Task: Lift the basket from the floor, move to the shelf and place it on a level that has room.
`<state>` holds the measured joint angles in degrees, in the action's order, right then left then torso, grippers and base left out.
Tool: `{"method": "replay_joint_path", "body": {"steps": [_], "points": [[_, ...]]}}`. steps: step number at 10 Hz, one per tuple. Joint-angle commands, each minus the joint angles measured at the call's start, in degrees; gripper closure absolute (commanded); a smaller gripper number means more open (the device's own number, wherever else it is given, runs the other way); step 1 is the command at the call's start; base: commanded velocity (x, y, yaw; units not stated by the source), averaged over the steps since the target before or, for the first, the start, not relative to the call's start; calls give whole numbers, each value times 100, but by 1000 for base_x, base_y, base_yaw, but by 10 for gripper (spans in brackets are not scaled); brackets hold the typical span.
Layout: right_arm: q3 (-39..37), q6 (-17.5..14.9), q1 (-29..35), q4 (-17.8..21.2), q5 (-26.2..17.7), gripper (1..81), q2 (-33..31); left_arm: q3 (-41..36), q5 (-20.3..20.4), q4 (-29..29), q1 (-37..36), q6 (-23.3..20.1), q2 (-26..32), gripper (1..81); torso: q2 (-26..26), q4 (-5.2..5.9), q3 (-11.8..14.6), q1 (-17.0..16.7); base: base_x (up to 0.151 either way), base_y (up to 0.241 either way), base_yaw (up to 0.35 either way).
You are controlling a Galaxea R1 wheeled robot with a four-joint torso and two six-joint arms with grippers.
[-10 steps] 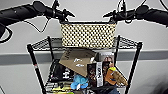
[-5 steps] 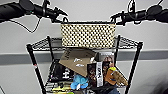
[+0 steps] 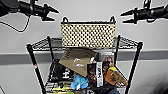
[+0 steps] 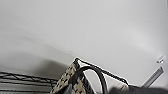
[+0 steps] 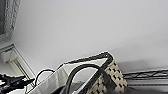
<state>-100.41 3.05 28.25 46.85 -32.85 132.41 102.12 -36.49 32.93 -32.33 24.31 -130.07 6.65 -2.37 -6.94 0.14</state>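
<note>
The basket (image 3: 88, 35) stood on the top level (image 3: 125, 42) of the shelf (image 3: 33, 65), long axis across us. Our left gripper (image 3: 52, 14) and right gripper (image 3: 126, 16) hung wide open beside its ends, equally near.

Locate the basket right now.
In the head view the basket sits centred on the top tier of the shelf, between the open left gripper and right gripper, neither touching it.

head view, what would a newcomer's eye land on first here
The cream-white woven basket sits on the black wire rack's top tier, against the pale wall. To either side hang the open left gripper and right gripper, both clear of it. Below, a lower tier is crammed with boxes and toys.
</note>
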Motion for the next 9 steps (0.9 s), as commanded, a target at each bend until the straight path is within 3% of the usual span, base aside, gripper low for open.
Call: {"method": "replay_joint_path", "body": {"steps": [1, 4, 9], "points": [[497, 29, 985, 105, -2, 10, -414, -543, -16, -137, -946, 21, 331, 10, 0, 0, 0, 0, 0, 0, 0], [787, 20, 748, -9, -107, 10, -1108, -842, -323, -418, -841, 39, 1078, 10, 0, 0, 0, 0, 0, 0, 0], [849, 20, 274, -659, -590, 10, -2014, -1150, -781, -1033, -297, 39, 2300, 10, 0, 0, 2, -2, 0, 0, 0]]}}
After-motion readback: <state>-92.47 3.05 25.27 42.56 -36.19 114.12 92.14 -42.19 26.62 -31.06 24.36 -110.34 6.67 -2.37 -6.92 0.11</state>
